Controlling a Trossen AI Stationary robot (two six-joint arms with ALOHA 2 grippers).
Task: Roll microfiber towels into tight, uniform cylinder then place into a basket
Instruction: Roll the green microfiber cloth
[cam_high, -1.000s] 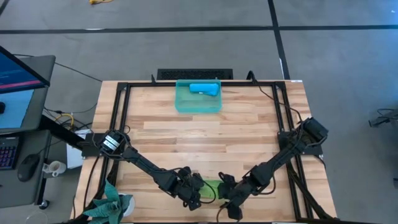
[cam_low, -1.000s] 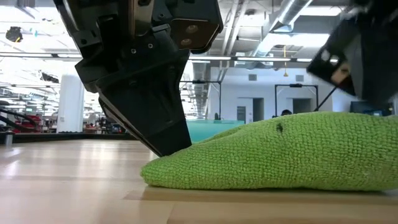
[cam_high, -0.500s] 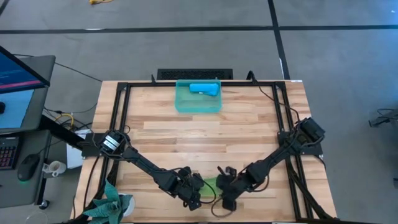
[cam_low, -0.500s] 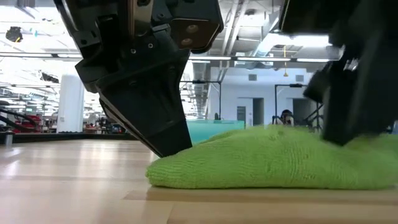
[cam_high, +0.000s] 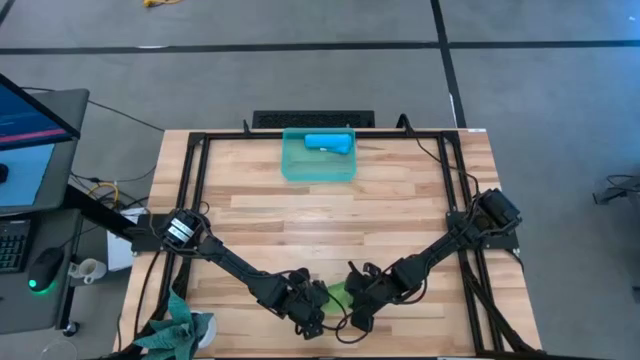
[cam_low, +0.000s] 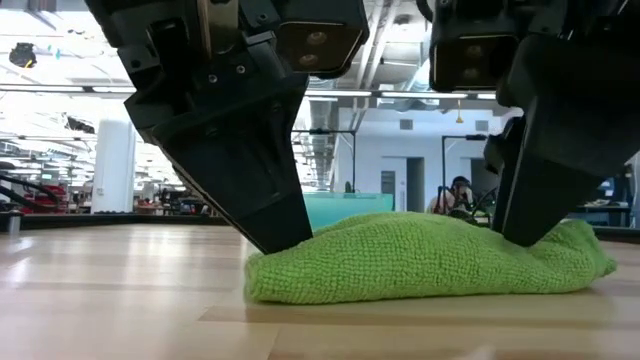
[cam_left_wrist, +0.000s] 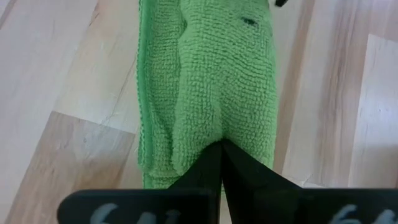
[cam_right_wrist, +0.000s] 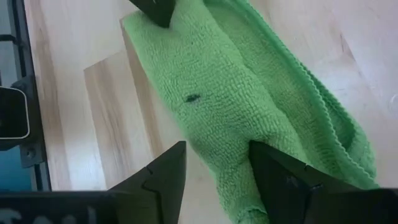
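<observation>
The lime green towel (cam_low: 420, 260) lies as a long bunched bundle on the wood near the table's near edge (cam_high: 337, 297). My left gripper (cam_left_wrist: 221, 146) is shut at its left end (cam_low: 283, 240). My right gripper (cam_right_wrist: 214, 162) stands open over the towel's right part (cam_low: 525, 235), one finger on each side of the bundle. The sky-blue towel (cam_high: 328, 143) lies rolled inside the teal basket (cam_high: 292, 168) at the table's far middle. My left gripper has the towel's left end (cam_left_wrist: 205, 140) at its shut fingertips, where the cloth puckers into a crease. The fingers slant down from the table's left along the bundle, which rests on the table. My right gripper comes slanting down from the right. One finger (cam_right_wrist: 273, 171) lies on the cloth near its right end (cam_right_wrist: 249, 134). The other finger (cam_right_wrist: 168, 171) stands beside the bundle's edge. The towel rests on the table.
A black rail frame (cam_high: 196, 190) borders the tabletop. A dark teal potted plant (cam_high: 180, 325) sits at the near left corner. Bare wood (cam_high: 330, 220) stretches between the towel and the basket. A person (cam_low: 458, 192) shows far off in the room behind.
My right gripper has gone down and toward the table's far side onto the towel's right part, rolling its wrist as it came. The towel's right end has been drawn in, so the bundle is shorter and more humped. Its left end has stayed under my left gripper.
</observation>
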